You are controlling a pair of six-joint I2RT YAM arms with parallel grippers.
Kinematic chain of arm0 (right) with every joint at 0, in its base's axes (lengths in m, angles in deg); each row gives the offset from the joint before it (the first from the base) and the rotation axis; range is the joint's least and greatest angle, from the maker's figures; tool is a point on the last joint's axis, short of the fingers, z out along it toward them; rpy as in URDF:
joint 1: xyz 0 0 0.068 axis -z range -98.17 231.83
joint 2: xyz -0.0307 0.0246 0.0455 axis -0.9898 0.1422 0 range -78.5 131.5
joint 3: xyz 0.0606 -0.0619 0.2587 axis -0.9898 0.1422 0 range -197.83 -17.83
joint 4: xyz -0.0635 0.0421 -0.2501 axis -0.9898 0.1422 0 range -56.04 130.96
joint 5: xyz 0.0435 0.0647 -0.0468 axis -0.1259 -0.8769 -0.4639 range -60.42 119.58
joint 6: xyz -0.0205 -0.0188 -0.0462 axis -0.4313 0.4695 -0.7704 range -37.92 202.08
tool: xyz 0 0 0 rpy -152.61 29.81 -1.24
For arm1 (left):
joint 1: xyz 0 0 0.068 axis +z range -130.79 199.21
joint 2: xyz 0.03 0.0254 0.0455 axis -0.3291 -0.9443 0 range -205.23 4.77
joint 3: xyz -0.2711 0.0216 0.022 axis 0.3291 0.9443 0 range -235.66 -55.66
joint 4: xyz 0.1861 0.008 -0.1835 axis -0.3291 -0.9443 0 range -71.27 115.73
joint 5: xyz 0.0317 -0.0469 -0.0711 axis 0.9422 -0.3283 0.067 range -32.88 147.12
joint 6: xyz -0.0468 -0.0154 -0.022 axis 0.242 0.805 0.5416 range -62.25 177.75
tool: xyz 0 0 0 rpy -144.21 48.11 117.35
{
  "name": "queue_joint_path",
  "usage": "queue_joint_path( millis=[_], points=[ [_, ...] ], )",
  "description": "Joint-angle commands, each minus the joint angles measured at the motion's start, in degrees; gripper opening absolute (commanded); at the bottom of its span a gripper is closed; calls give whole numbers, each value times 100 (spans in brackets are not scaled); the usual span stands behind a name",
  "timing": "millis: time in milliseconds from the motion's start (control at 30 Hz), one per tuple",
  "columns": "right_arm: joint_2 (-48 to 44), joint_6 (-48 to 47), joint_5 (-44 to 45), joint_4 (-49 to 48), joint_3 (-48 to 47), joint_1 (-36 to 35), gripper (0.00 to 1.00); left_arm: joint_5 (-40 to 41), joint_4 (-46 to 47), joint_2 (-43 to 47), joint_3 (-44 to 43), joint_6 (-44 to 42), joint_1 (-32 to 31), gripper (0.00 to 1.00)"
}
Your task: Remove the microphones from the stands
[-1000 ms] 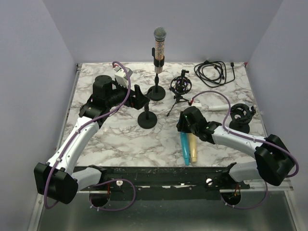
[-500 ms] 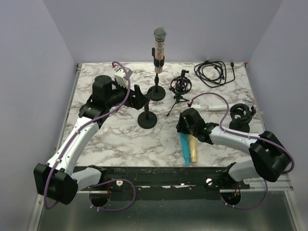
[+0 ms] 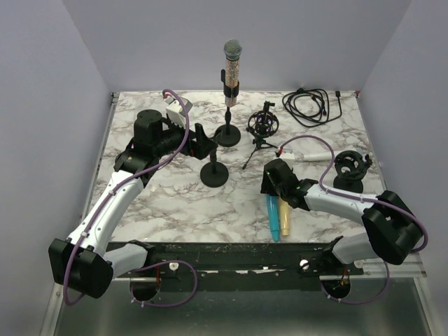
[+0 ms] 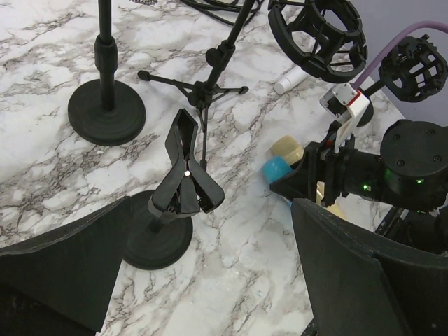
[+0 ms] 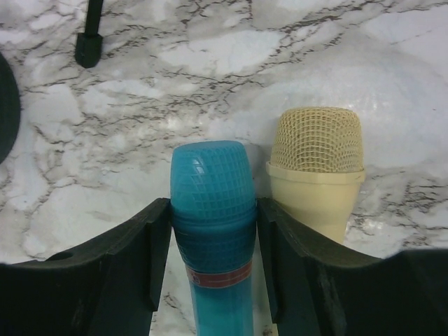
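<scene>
A glittery microphone (image 3: 232,66) with a grey mesh head stands upright in the clip of a tall black stand (image 3: 227,135) at the back middle. My left gripper (image 3: 203,142) is open and empty, close to the left of that stand's pole (image 4: 105,49). Just beyond its open fingers stands a short stand with an empty clip (image 4: 185,178). My right gripper (image 3: 269,190) is low over the table, its fingers (image 5: 140,238) pressed on both sides of the head of a blue microphone (image 5: 212,203) that lies flat on the marble.
A cream microphone (image 5: 318,168) lies touching the blue one on its right. A shock mount on a small tripod (image 3: 262,124), a second shock mount (image 3: 352,168), a white microphone (image 3: 308,150) and a coiled black cable (image 3: 313,105) fill the right and back right.
My right gripper and the blue microphone have shifted slightly toward the near right, nudging the cream one along. The left arm has not moved.
</scene>
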Motion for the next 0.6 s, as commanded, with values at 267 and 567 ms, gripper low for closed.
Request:
queue_joint_path(
  millis=[267,567],
  points=[
    [173,-123,938,705,-238,17,67,-36,-59,119,-121,5,-35,98],
    [-146,-288,541,963,-615,18,78,-15,-85,163,-130,-13,-79,98]
  ],
)
